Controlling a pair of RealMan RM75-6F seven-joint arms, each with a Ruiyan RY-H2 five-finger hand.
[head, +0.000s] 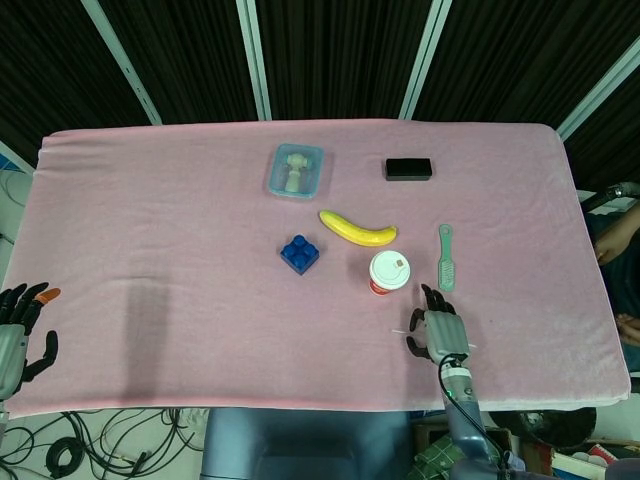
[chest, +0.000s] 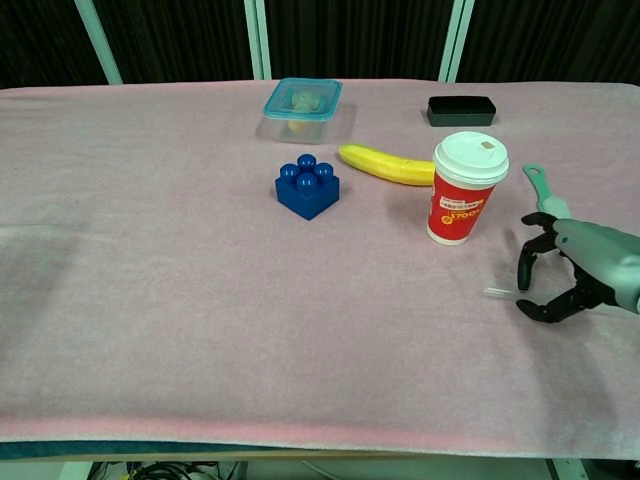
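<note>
Down at the pink tablecloth (head: 180, 230), the right hand (head: 440, 332) sits near the table's front edge with its fingers (chest: 527, 262) spread and curved, grasping nothing. Near it is the paper cup (chest: 464, 188) — red-walled, white-lidded, upright — standing just beyond and to the left of the hand, apart from the fingertips. A green brush (head: 446, 259) lies flat on the cloth just right of the cup; in the chest view its handle end (chest: 538, 186) shows behind the hand. A thin pale sliver (chest: 497, 293) lies on the cloth close by the fingertips; what it is cannot be told.

Behind the cup lies a yellow banana (head: 356, 229), its right end near the cup's lid. To the left of it rests a blue building block (head: 300, 254), studs upward. Farther back stand a clear lidded container (head: 296, 171) with pale contents and, well to its right, a flat black box (head: 408, 168).

The left hand (head: 20, 330) hangs off the table's front-left corner — fingers apart, empty, well away from every object.
</note>
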